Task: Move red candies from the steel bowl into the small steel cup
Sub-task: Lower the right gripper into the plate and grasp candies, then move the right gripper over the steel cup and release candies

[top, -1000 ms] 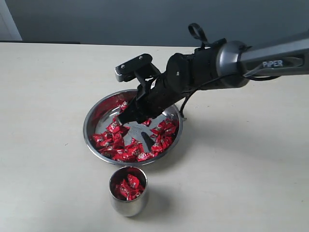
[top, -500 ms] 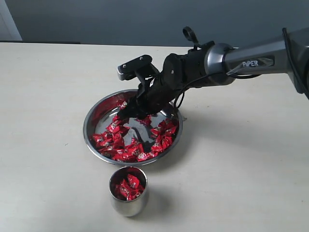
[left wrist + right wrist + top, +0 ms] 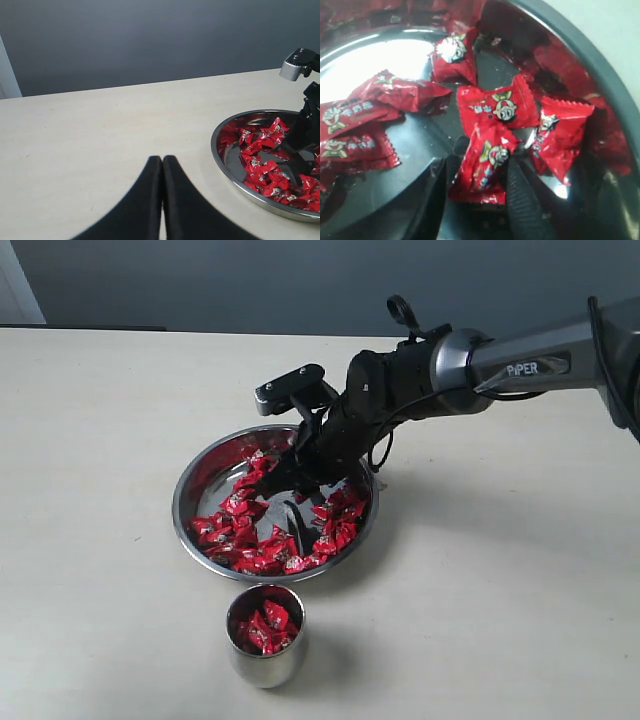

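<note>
**Entry: single-candy pick, right arm**

**Tool.** Right gripper (image 3: 287, 480), down in the bowl (image 3: 178, 505) at its far-middle part. Jaws stand part open and nothing is gripped.

**Item.** One candy (image 3: 487, 155), flat on the bowl floor, directly between the two fingers.

**Governing relation.** The candy's long axis runs along the fingers, not across them, so the jaws face its narrow width. Judged: a plain close should take it, with no turn of the wrist and no shift sideways.

**Neighbours.** A second candy (image 3: 502, 107) touches the far end of the first. A third (image 3: 557, 135) lies just outside one finger, touching it or nearly so. Judged risk: the closing finger may drag that third wrapper, and crinkled foil may slip.

**Stock.** Remaining candies (image 3: 255, 550) lie mostly in an arc round the bowl's near and left sides, as the exterior view shows them.

**Destination.** Cup (image 3: 262, 670), upright on the table (image 3: 100, 420), just beside the bowl's near rim and already part-filled with red wrappers. From the right gripper it lies across the bowl, toward the camera.

**Other arm.** Left gripper (image 3: 161, 167), fingers pressed together and empty, over bare table well to the side of the bowl. The right arm is much the nearer.
</note>
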`<act>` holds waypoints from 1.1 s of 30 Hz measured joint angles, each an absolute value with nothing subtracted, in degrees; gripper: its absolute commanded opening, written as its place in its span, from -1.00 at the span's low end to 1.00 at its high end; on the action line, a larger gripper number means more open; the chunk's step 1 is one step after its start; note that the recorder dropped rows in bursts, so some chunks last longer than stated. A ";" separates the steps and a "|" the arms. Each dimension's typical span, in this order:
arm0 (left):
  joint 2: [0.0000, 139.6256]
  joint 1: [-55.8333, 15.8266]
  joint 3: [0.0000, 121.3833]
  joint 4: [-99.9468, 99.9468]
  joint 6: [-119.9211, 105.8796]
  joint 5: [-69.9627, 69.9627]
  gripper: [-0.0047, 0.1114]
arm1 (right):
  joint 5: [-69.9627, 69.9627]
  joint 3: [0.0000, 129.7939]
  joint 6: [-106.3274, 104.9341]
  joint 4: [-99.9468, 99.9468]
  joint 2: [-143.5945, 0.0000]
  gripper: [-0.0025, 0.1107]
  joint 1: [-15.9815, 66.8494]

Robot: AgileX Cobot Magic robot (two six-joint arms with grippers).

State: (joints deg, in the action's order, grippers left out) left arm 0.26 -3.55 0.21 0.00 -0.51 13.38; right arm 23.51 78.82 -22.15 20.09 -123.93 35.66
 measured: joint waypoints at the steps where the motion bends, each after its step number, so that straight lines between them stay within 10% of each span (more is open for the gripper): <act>1: 0.26 -3.55 0.21 0.00 -0.51 13.38 -0.91 | 23.67 78.82 -22.15 20.09 -124.02 -0.26 35.66; 6: 0.26 -3.55 0.21 0.00 -0.51 13.38 -0.91 | 23.92 78.95 -22.15 20.09 -124.63 -0.38 35.66; 10: 0.26 -3.55 0.21 0.00 -0.51 13.38 -0.91 | 23.92 78.95 -22.28 20.09 -124.63 -0.95 35.66; 33: 0.26 -3.55 0.21 0.00 -0.51 13.38 -0.91 | 52.56 78.95 -23.56 26.21 -106.61 -0.95 37.24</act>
State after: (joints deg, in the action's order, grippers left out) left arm 0.26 -3.55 0.21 0.00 -0.51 13.38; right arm 52.56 78.95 -23.56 26.21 -106.61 37.24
